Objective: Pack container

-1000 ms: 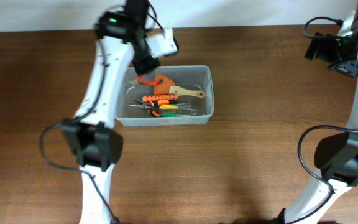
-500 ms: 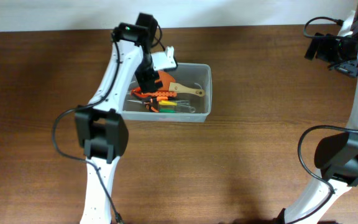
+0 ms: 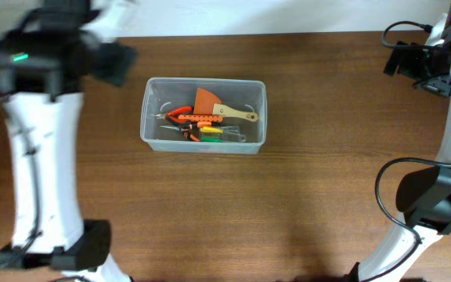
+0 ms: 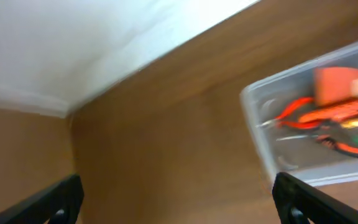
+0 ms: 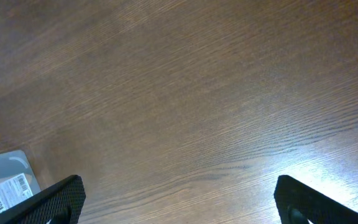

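The container (image 3: 203,116), a clear plastic bin, sits in the middle of the table. In it lie an orange scraper with a wooden handle (image 3: 224,110), orange-handled pliers (image 3: 180,117) and yellow and green screwdrivers (image 3: 214,135). My left gripper (image 3: 116,63), blurred, hangs to the left of the bin. In the left wrist view this gripper (image 4: 178,205) is open and empty over bare wood, with the container (image 4: 272,137) to its right. My right gripper (image 3: 404,61) is far off at the back right. It (image 5: 179,205) is open over bare table.
A white wall (image 4: 73,43) meets the table's far edge behind the left gripper. One corner of the container (image 5: 5,180), bearing a white label, shows at the lower left of the right wrist view. The arm bases stand at the front left and front right.
My left gripper dipped into the container, then pulled out and swung away to the left, now open and empty. The right arm has not moved.
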Available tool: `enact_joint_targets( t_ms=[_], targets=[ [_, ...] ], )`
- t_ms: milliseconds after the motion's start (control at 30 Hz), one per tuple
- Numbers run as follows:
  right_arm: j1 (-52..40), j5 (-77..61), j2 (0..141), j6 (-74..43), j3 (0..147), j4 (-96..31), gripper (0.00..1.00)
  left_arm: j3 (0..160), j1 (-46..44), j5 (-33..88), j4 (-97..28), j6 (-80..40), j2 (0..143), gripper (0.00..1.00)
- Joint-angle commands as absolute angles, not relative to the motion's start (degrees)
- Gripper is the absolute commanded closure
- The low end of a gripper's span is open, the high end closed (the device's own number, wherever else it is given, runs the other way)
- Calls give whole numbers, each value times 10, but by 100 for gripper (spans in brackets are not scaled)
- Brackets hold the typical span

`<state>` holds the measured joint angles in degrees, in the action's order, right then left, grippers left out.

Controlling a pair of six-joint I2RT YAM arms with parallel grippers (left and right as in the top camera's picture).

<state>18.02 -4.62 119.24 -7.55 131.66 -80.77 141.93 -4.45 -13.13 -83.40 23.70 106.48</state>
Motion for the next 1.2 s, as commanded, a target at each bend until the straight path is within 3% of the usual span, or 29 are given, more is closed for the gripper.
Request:
enact_joint_targets(
  t_ms=[0, 267, 567, 1167],
  targets=[
    [180, -50, 1194, -80, 1314, -808, 2, 1418, 33, -170, -860, 114, 1061, 1],
    [180, -50, 1194, -80, 1314, -808, 2, 1406, 154, -128, -893, 58, 1062, 1],
    [153, -49, 1162, -80, 1314, -808, 2, 1404, 182, -127, -892, 58, 1062, 1],
    [-84, -49, 791, -80, 1280, -808, 2, 1404, 182, -127, -893, 58, 1061, 1]
  ],
)
